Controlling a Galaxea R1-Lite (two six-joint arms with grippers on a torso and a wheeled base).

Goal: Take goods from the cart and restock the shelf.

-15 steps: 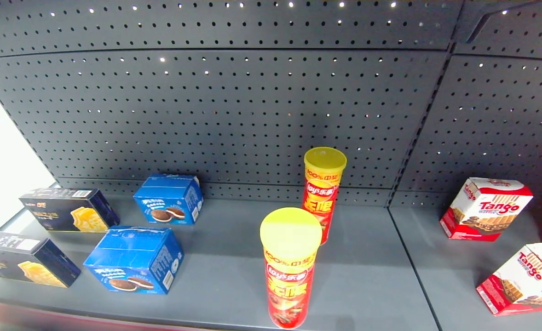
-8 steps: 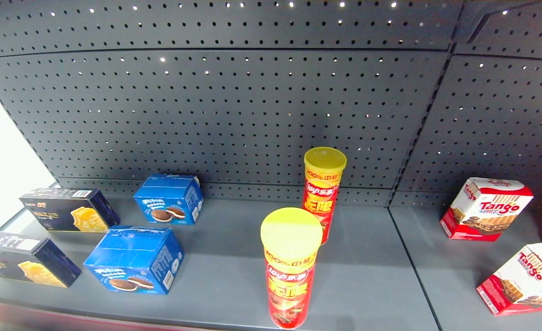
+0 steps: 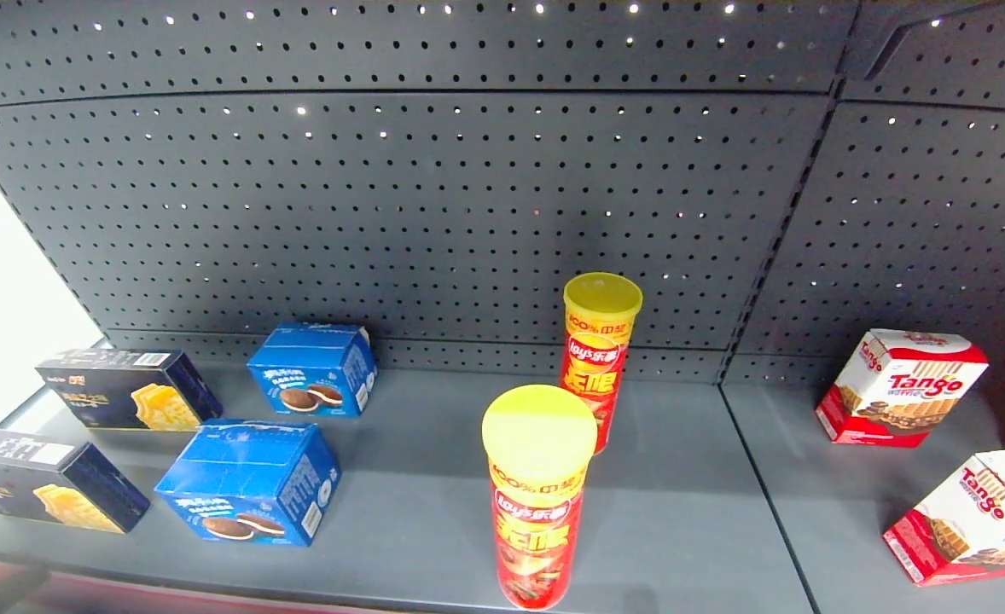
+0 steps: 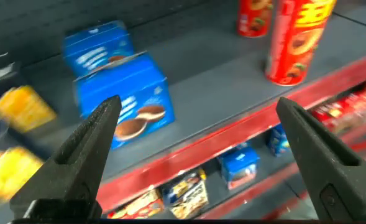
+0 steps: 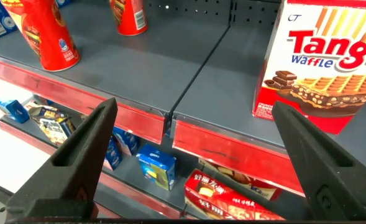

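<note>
The grey shelf (image 3: 682, 512) holds two red chip cans with yellow lids (image 3: 539, 495) (image 3: 601, 358), two blue cookie boxes (image 3: 251, 482) (image 3: 315, 368), two dark boxes (image 3: 46, 477) (image 3: 127, 388) and two red-and-white wafer boxes (image 3: 899, 388) (image 3: 972, 516). My left gripper (image 4: 198, 104) is open and holds nothing, in front of the shelf edge near the front blue cookie box (image 4: 130, 102). My right gripper (image 5: 195, 107) is also open with nothing in it, below the shelf front, with a wafer box (image 5: 322, 62) and a chip can (image 5: 46, 31) beyond it.
A perforated back panel (image 3: 434, 213) closes the shelf behind. A vertical seam (image 3: 758, 477) splits the shelf into two bays. The red front edge (image 5: 232, 140) runs along the shelf, and a lower shelf (image 5: 151, 165) under it carries several packaged goods. Bare shelf lies between the cans and the wafer boxes.
A dark shape has come into the lower left corner of the head view. The goods on the shelf have not moved.
</note>
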